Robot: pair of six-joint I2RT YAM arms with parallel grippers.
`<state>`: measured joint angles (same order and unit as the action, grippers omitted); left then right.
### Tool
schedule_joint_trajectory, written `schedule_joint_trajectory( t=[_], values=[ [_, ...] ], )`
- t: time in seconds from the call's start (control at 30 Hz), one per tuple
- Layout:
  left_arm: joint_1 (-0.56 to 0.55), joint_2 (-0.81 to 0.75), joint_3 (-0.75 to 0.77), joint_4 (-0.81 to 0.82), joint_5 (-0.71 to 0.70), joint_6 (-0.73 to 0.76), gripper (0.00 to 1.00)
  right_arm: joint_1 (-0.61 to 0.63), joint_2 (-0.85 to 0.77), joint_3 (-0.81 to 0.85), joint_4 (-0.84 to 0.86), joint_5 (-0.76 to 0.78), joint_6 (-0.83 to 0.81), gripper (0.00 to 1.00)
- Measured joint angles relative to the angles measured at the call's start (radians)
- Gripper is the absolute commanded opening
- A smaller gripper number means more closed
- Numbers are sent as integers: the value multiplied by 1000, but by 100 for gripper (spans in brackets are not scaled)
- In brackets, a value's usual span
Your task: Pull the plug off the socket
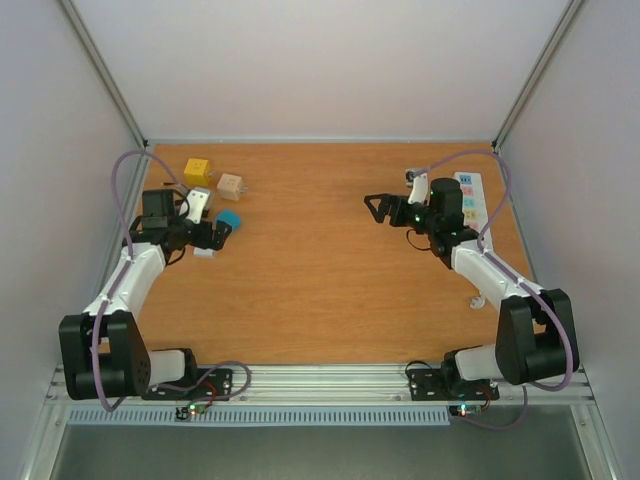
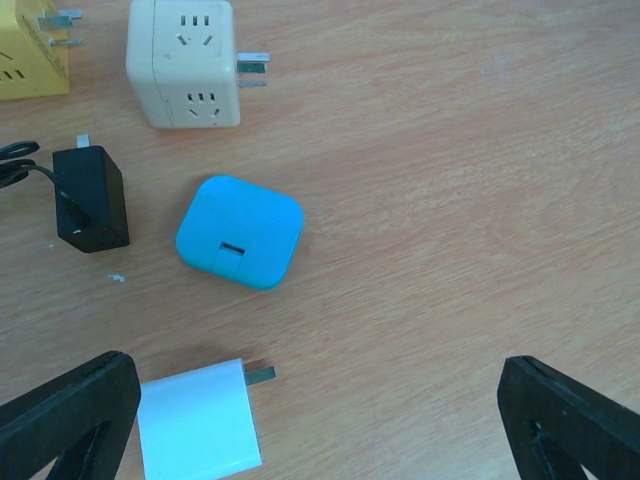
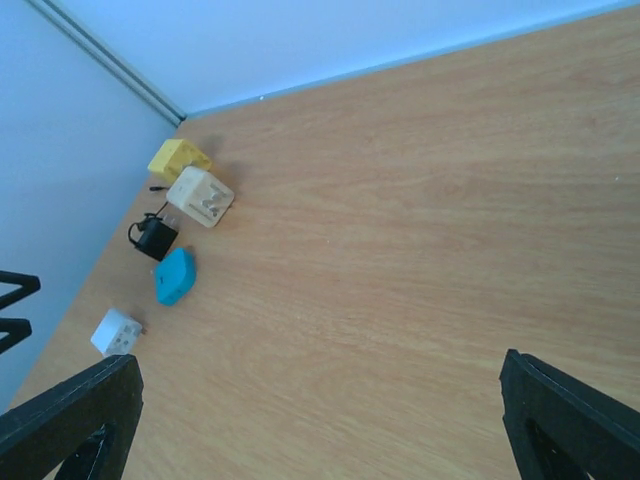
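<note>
Upper right of the top view, the socket [image 1: 470,198] lies flat along the right wall, long axis running toward the back, near end hidden behind the right arm. A small white piece [image 1: 413,178] sits just in front of that arm; I can't tell whether that's a plug or cord. Right gripper [image 1: 376,208] hangs over bare wood left of the socket, apart from it, pointing toward frame centre, jaws spread wide, holding nothing. Its wrist view shows both fingers [image 3: 70,420] in the bottom corners with only table [image 3: 400,250] between them. Left gripper [image 1: 215,236] is at the left of the frame over a cluster of adapters, also spread fully and empty. From the left wrist I see a blue adapter [image 2: 240,232] at centre and a black adapter [image 2: 90,198] to its left with a cable running off the left edge. A beige cube adapter [image 2: 183,62] is at top, prongs pointing right, and a yellow cube [image 2: 30,50] is in the top-left corner. A white charger [image 2: 198,420] at bottom left is just beside the left-hand finger [image 2: 70,420], prongs to the right; I can't tell if they touch. No two items in the cluster touch each other. The cluster is well apart from the socket, on the opposite side of the table.
</note>
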<state>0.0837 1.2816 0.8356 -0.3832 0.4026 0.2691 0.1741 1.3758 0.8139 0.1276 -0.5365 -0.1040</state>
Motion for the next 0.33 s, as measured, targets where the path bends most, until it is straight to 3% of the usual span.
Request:
schedule_joint_trajectory(
  t=[0.33],
  values=[
    [0,0,0,21,0,-21,100,13,0,-5,30,60,2,98]
  ],
)
